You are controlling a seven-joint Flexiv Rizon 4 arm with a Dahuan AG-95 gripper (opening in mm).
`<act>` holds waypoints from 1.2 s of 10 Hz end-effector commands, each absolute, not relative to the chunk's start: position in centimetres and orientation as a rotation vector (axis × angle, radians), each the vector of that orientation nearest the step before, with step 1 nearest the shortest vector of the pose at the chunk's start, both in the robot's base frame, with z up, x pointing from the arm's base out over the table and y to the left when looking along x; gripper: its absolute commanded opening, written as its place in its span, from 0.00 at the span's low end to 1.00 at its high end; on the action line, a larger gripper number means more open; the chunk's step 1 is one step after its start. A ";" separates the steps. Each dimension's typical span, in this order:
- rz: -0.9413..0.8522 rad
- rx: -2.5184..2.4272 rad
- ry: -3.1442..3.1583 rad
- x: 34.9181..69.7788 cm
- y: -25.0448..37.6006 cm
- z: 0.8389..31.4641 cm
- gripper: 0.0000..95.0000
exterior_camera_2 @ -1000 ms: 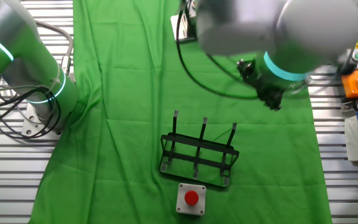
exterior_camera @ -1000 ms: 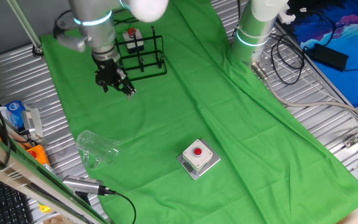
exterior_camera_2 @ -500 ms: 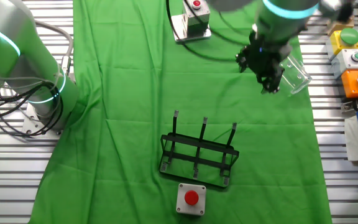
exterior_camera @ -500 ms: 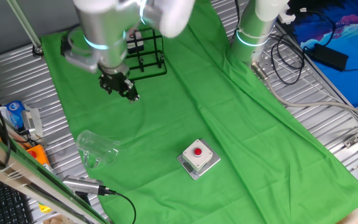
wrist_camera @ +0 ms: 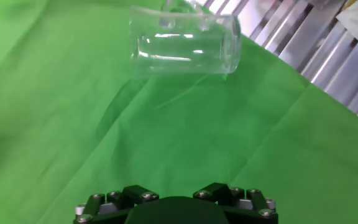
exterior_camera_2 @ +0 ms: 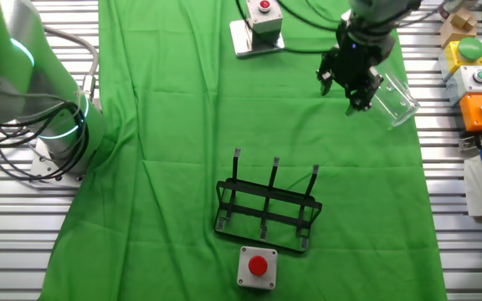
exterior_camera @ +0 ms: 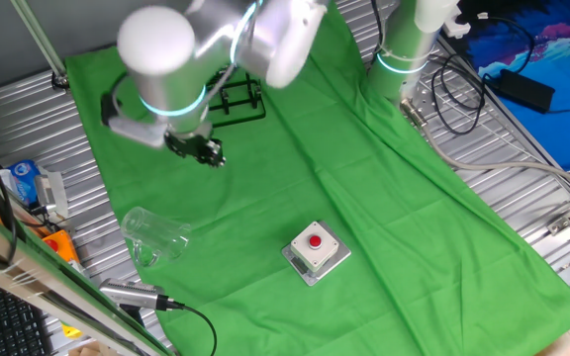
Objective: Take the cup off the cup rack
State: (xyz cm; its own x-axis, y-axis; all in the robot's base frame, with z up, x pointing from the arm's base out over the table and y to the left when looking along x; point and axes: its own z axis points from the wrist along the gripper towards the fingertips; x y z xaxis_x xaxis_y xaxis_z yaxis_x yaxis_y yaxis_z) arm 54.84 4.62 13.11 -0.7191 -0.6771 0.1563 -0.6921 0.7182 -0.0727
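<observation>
Closest, at the bottom of the hand view, saw only the dark bolted body of the tool; no fingertips in that view, so could not tell how wide the jaws stood. From the two fixed views, made out the tool's fingers standing partly open. Noted nothing held in it.

Found the arm bent low over the green cloth, its wrist tipped so that the tool looked nearly straight down.

Just ahead of the tool, saw bare, lightly creased cloth. Beyond that, found the cup lying on its side on the cloth, off the cup rack and apart from the tool in the hand view. Placed the cup close to the cloth's edge, with the ribbed metal of the surface just past it, so little room on that side.

Farther off, found the cup rack standing upright with bare posts, well apart from the cup, across a broad open stretch of cloth. Noted a button box just beside the rack's base and another well apart from it, near the tool's side of the cloth.
</observation>
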 end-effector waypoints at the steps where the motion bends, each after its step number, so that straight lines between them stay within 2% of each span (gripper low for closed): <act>1: 0.173 1.118 -2.810 54.4 5.4 12.8 0.60; 9: 0.076 1.090 -2.867 54.7 5.6 13.0 0.60; 12: 0.104 1.095 -2.919 56.5 6.1 13.8 0.60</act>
State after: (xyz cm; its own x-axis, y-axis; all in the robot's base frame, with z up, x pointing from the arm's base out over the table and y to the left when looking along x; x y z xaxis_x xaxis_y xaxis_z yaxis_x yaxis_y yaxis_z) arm 56.44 6.03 13.76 -0.7541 -0.6556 0.0406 -0.6568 0.7519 -0.0567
